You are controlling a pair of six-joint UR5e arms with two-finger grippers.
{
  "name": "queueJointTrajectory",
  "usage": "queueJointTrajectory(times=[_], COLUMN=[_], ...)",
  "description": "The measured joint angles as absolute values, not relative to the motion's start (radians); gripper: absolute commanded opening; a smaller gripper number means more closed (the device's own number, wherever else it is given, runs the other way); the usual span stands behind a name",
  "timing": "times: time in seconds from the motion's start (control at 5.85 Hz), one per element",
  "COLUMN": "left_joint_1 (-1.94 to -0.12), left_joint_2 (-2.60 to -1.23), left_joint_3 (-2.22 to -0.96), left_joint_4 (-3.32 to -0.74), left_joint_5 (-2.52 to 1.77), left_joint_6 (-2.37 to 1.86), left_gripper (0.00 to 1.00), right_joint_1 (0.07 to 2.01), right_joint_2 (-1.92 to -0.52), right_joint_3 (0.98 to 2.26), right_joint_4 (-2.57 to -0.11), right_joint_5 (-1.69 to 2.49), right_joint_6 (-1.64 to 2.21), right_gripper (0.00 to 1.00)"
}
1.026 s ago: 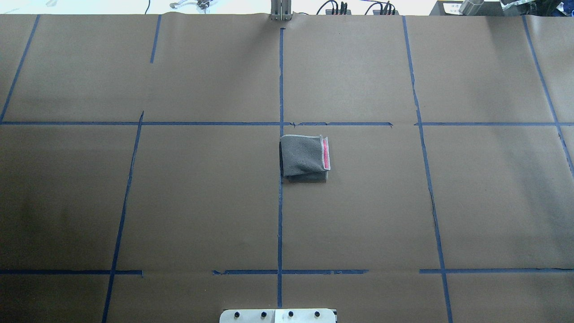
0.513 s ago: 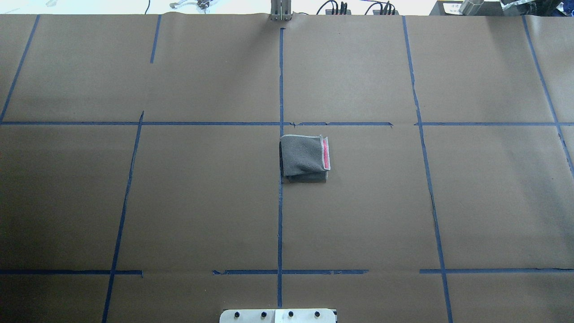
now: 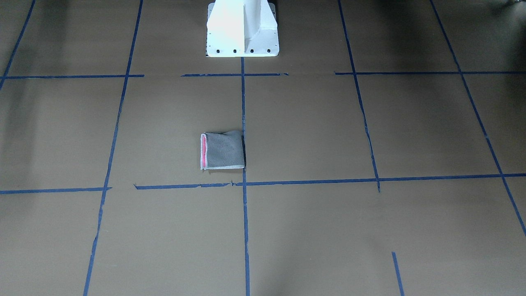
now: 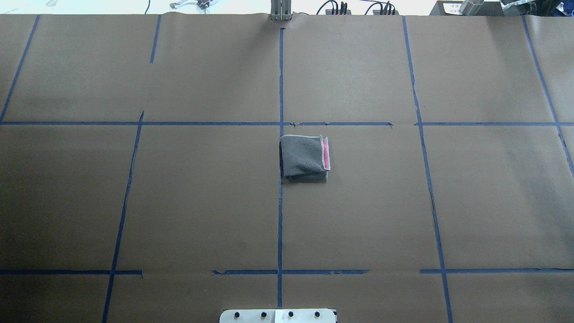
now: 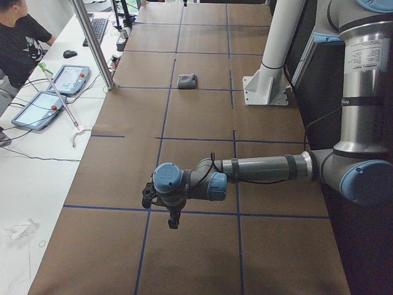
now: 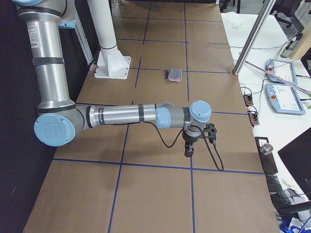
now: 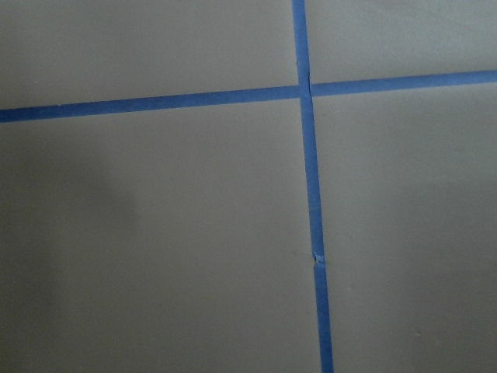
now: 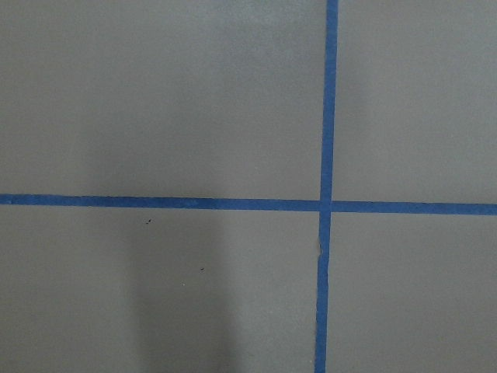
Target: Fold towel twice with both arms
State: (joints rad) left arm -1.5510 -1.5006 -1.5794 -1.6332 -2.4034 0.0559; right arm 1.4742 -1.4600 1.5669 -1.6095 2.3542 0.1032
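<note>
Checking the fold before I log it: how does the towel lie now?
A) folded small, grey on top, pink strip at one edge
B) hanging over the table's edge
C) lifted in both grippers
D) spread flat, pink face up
A: the towel rests folded small on the table, grey uppermost, with a pink strip showing along one edge.

The left gripper (image 5: 174,220) and the right gripper (image 6: 188,149) are caught only in the side views, small and dark against the paper, so how their jaws stand cannot be told. Most of the pink face and the inner layers of the towel (image 4: 305,158) are covered by its own grey folds — only a narrow strip is left showing at one edge. The white pedestal (image 4: 278,316) is cut off by the overhead view's lower edge, and the person (image 5: 17,43) by the left side view's corner.
</note>
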Motion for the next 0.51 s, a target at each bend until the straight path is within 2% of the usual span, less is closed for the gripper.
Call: queueJointTrajectory(times=[0.34, 0.51], left_joint_1=[-1.625, -1.645], left_joint_2=[-1.499, -1.498], left_joint_3=[-1.714, -1.728], left_joint_4=[-1.417, -1.388], left_joint_5=[-2.325, -2.297], left_joint_6=[0.169, 0.196], left_gripper=[1.0, 1.0], right_joint_1=[1.478, 1.481], right_joint_2=[-1.472, -1.497], right_joint_3=[1.572, 1.581], right_joint_4=[-1.61, -1.609], right_joint_5=[2.352, 2.353], right_joint_6=[0.104, 0.096], right_gripper=[1.0, 1.0])
